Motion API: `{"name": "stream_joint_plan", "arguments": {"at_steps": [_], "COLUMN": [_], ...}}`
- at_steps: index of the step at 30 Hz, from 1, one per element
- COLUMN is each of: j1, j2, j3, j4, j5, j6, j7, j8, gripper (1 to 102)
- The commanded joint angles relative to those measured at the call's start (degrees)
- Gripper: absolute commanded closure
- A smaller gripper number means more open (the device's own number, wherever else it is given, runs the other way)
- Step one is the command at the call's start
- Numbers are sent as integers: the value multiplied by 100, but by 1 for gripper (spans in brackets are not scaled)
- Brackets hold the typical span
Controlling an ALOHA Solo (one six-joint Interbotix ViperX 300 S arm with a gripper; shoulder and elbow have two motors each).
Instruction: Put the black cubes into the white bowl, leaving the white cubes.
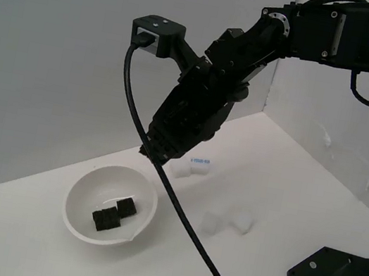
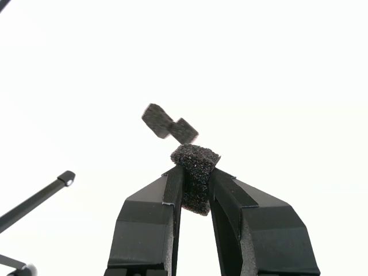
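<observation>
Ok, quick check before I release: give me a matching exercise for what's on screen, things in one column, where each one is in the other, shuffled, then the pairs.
Things
1. third black cube
2. two black cubes
3. white block with blue label
4. white cubes

Places
A. lying inside the white bowl
B. on the table to the exterior view's right of the bowl
C. clamped between the jaws of the gripper
D. on the table behind the bowl, just past the gripper in the exterior view

Pairs: 1-C, 2-A, 3-D, 4-B
</observation>
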Motion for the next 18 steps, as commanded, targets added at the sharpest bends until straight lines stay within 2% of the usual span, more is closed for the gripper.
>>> {"name": "stream_joint_plan", "arguments": {"at_steps": [1,7,12,16,18], "j1": [-237,-712,-861,-844,-817], "j2": [-18,-475,-721,-738,-773], "j3": [9,-448,-668,-686,-729], "j4": [-264,-633,-729,-721,-721], "j5": [-308,-677,-765,-756,-756], "j6": [-141,-264,-290,-290,-290], "j7": [18,0,-132,-255,-281], "j8": [44,35,53,229,352], "gripper": [100,100,100,98,91]}}
